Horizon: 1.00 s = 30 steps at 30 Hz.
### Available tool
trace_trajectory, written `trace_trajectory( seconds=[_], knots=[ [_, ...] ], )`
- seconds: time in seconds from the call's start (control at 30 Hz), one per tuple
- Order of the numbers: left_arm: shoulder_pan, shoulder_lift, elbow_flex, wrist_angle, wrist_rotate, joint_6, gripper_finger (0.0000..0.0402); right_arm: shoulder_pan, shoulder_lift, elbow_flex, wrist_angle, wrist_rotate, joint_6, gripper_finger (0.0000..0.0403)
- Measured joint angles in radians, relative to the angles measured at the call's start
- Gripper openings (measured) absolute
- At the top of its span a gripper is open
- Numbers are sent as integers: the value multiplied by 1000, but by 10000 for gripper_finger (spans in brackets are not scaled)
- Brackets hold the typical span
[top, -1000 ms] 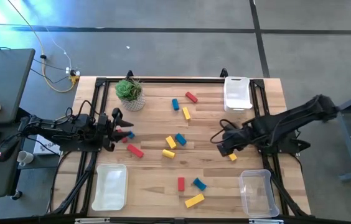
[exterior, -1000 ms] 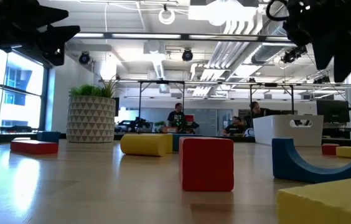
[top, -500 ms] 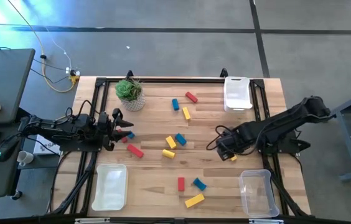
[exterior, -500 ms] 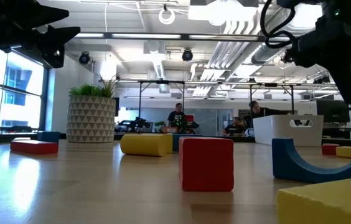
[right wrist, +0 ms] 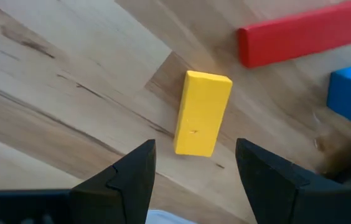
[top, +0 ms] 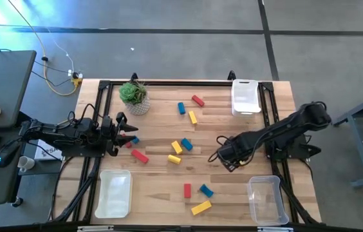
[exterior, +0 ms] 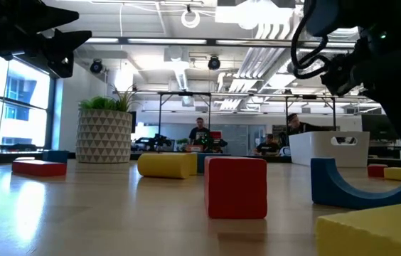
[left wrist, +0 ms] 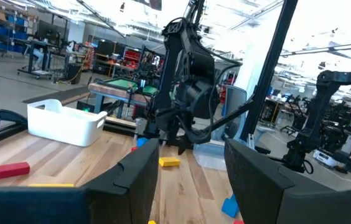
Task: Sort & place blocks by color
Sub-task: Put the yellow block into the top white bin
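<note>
Red, blue and yellow blocks lie scattered on the wooden table (top: 162,180). My right gripper (top: 223,156) is open and empty, held above the table's right-centre. In the right wrist view (right wrist: 195,149) a yellow block (right wrist: 201,118) lies flat on the wood just past the gap between the fingers, untouched. A red bar (right wrist: 306,31) and a blue block (right wrist: 350,93) lie beyond it. My left gripper (top: 130,136) waits open and empty at the table's left side, above a small blue block (top: 135,140) and a red bar (top: 139,156). Its own view (left wrist: 191,186) shows the fingers apart.
A white tray (top: 246,96) stands far right, another white tray (top: 114,192) near left, a clear tray (top: 264,198) near right. A potted plant (top: 133,95) stands far left. Near the front edge lie a red block (exterior: 236,186), a blue arch (exterior: 357,186) and a yellow bar (top: 201,207).
My right gripper has moved a little toward the near edge. It has also come down, as the low view shows. No block has moved.
</note>
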Motion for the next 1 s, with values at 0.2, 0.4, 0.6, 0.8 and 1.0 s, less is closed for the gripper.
trace_trajectory(
  seconds=[0.2, 0.4, 0.6, 0.8, 1.0],
  knots=[
    [0, 0, 0, 0, 0, 0, 170, 0, 58, 0, 7, 4, -91, 206],
    [0, 0, 0, 0, 0, 0, 170, 0, 114, 0, 8, 4, -97, 206],
    [0, 0, 0, 0, 0, 0, 170, -18, 135, -47, 70, -37, -87, 206],
    [0, 0, 0, 0, 0, 0, 170, -23, 128, -113, 154, -88, -70, 206],
    [0, 0, 0, 0, 0, 0, 170, -36, 131, -113, 163, -106, -88, 175]
  ],
)
